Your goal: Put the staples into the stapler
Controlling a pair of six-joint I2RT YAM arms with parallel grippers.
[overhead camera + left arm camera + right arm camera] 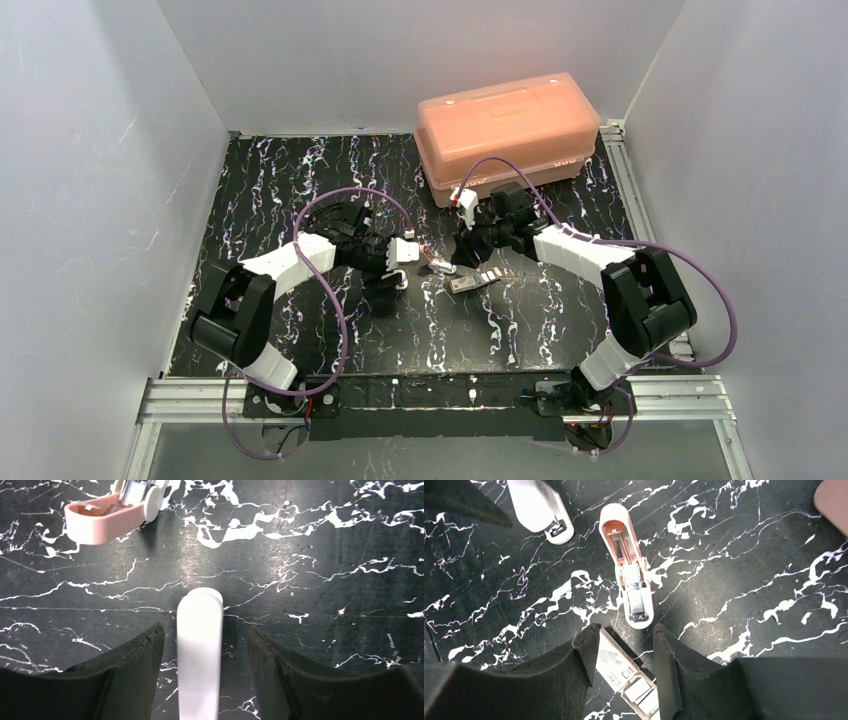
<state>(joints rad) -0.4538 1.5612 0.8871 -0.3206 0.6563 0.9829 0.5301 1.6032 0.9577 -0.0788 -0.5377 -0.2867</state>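
Black marbled desk (pixel 560 330), open stapler (pixel 634 580) at centre, right gripper (pixel 624 635) spread over packet (pixel 611 662) of staples (pixel 640 690), left gripper (pixel 205 630) spread astride white piece (pixel 200 670)

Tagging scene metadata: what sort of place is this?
Probably a lab robot test cell, not an office: plain white panel walls box in a black marbled tabletop, with aluminium extrusion rails along its near edge.

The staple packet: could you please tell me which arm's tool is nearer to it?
Right. The right tool hangs over the staple packet, a finger on either side. The left tool is farther off, past the open stapler, straddling a white piece.
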